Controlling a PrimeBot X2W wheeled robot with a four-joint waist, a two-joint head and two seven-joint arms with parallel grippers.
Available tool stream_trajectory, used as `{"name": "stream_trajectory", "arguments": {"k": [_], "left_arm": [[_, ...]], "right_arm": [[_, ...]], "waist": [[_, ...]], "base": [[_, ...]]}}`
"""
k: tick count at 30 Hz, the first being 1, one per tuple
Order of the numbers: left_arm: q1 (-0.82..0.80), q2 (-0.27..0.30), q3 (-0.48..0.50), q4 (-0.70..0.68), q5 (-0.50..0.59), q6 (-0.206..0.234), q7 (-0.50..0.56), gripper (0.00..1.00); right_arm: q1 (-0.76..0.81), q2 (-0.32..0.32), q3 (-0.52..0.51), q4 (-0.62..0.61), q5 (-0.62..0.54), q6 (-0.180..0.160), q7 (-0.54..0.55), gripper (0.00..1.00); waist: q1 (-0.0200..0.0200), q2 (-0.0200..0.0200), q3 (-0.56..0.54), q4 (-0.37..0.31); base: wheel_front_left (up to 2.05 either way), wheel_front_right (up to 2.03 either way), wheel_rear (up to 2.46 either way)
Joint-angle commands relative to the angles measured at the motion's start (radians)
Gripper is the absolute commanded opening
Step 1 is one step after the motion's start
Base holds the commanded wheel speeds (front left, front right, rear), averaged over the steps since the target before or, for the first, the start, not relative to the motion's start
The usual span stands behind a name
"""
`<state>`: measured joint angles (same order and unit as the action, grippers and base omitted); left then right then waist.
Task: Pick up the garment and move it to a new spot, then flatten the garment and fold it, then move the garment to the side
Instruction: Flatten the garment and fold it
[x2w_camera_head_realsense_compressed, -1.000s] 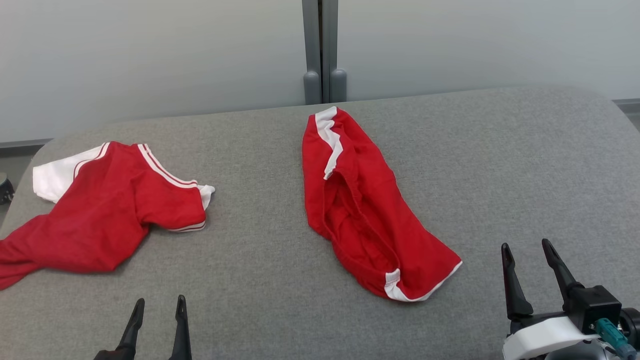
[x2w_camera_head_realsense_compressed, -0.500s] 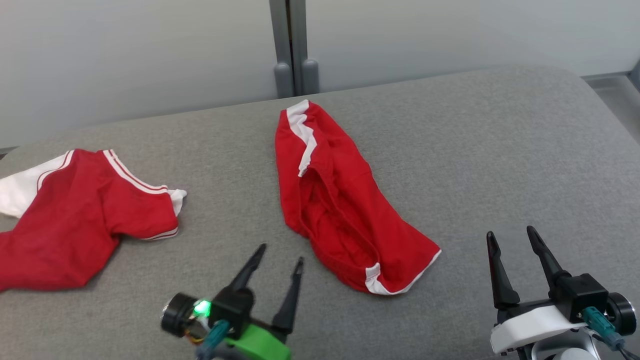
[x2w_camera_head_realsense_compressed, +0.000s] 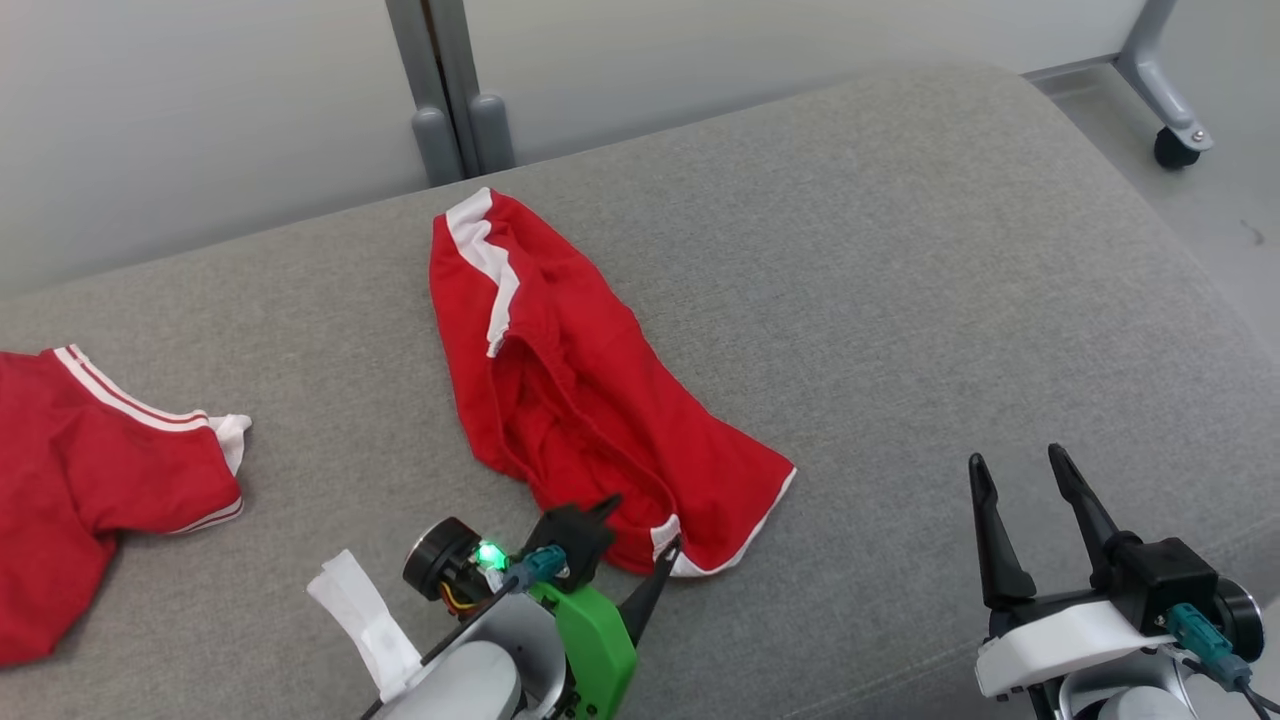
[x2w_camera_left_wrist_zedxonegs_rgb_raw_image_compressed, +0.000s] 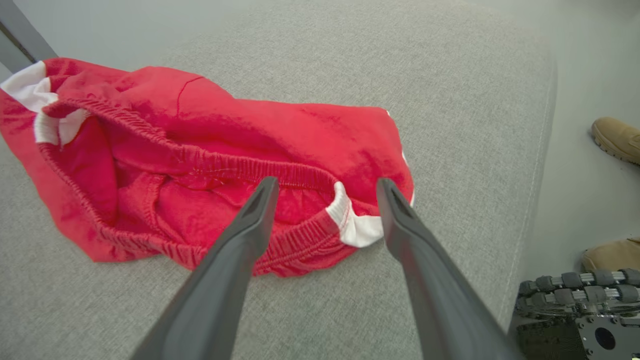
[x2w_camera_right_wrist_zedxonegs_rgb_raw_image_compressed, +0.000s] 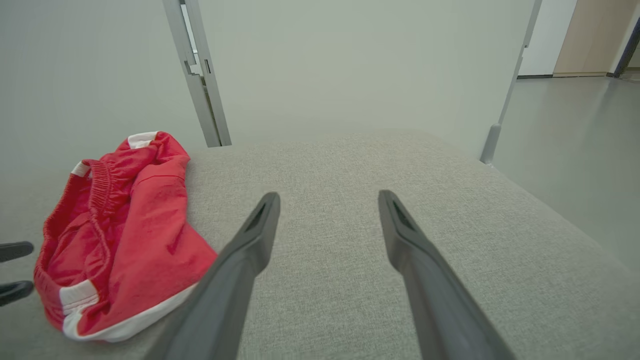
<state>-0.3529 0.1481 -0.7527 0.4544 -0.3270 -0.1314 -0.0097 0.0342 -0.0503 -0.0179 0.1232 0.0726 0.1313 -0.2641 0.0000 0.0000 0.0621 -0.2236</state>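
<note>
Across the grey cushion (x2w_camera_head_realsense_compressed: 900, 250), the left gripper (x2w_camera_head_realsense_compressed: 643, 522) has advanced to the near end of the crumpled red shorts (x2w_camera_head_realsense_compressed: 560, 400) lying at its middle. Closing here may pinch only one waistband layer, letting the cloth slip. It straddles the elastic, spread wide and empty; the right gripper (x2w_camera_head_realsense_compressed: 1015, 455) gapes too, well apart.
</note>
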Motion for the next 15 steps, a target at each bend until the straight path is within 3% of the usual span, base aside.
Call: {"name": "stream_trajectory", "arguments": {"k": [1,11,14,15], "left_arm": [[-0.029,0.008,-0.016,0.015,-0.021,0.002,0.008,1.0],[-0.108,0.012,-0.08,0.149,-0.081,0.002,0.018,1.0],[-0.121,0.011,-0.099,0.187,-0.093,0.002,0.021,0.56],[-0.125,0.011,-0.106,0.197,-0.095,0.002,0.024,0.49]], "right_arm": [[-0.007,-0.001,-0.003,0.001,0.01,-0.001,0.0,1.0],[-0.024,-0.001,0.02,0.009,0.03,-0.001,0.0,1.0],[-0.028,-0.001,0.023,0.01,0.033,-0.001,0.0,1.0],[-0.029,-0.001,0.022,0.01,0.035,-0.001,0.0,1.0]], "waist": [[0.0,0.0,0.016,-0.023],[0.0,0.0,0.027,-0.058],[0.0,0.0,0.03,-0.069],[0.0,0.0,0.031,-0.073]], "base": [[0.0,0.0,0.0],[0.0,0.0,0.0],[0.0,0.0,0.0],[0.0,0.0,0.0]]}}
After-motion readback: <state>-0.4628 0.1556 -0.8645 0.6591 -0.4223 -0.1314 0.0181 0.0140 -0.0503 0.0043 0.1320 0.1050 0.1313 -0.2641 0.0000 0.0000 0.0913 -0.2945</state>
